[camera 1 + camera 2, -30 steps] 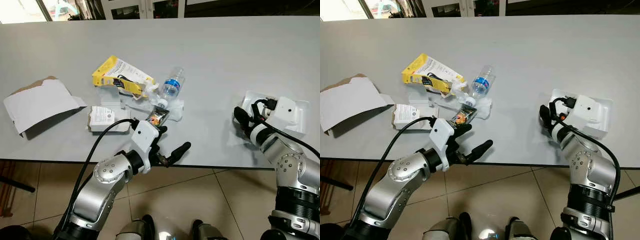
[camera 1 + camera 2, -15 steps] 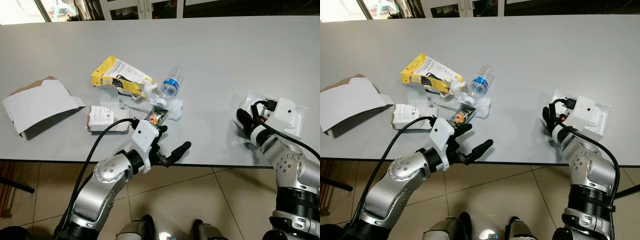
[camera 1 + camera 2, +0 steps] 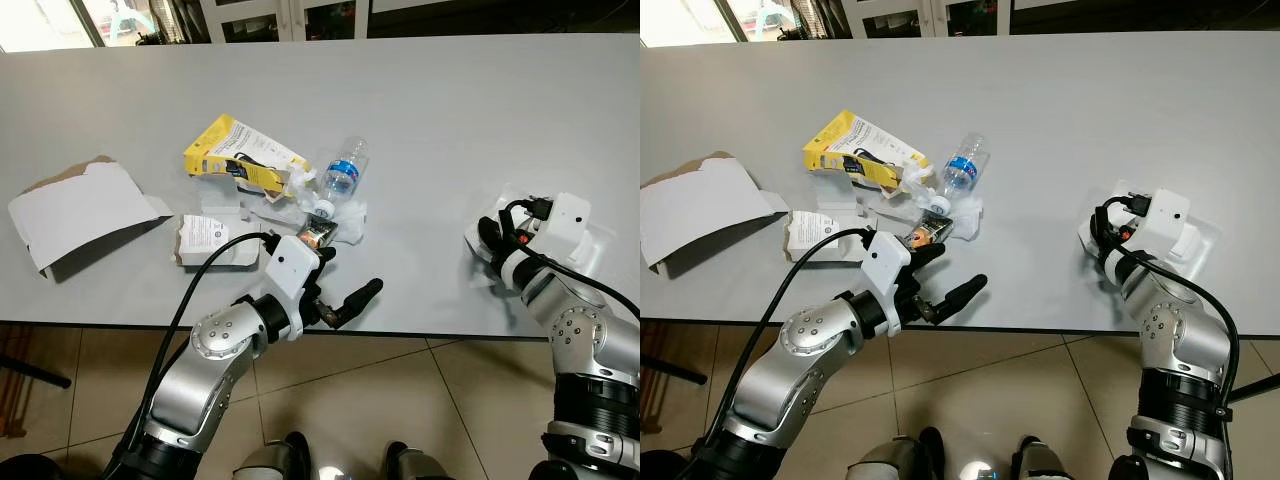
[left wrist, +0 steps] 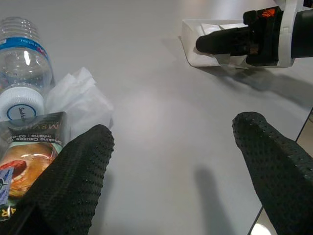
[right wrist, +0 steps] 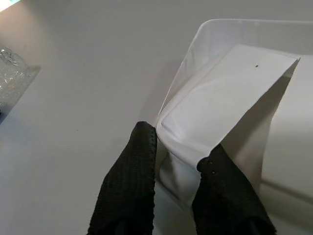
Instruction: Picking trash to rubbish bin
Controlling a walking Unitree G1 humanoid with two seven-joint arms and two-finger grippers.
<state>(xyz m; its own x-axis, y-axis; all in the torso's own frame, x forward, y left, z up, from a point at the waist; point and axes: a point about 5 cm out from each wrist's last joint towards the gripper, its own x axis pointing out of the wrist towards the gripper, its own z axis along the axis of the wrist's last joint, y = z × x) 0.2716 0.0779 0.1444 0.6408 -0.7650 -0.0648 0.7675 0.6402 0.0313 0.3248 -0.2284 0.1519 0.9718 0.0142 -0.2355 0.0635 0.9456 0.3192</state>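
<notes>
On the grey table, a cluster of trash is seen: a yellow carton (image 3: pixel 243 154) lying flattened, a clear plastic bottle (image 3: pixel 343 172) with a blue label on its side, crumpled white tissue (image 4: pixel 80 99), a dark cigarette pack (image 3: pixel 316 235) and a small white box (image 3: pixel 212 237). A torn cardboard box (image 3: pixel 80 207) is spread open further left. A white plastic tray (image 5: pixel 230 112) is set well apart to the right.

The cigarette pack (image 4: pixel 30 147) reads "MEVIUS" and "Infoline"; other labels are illegible.

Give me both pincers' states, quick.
Left pincer: open, holding nothing, beside the cigarette pack.
Right pincer: closed on the white tray's rim.
</notes>
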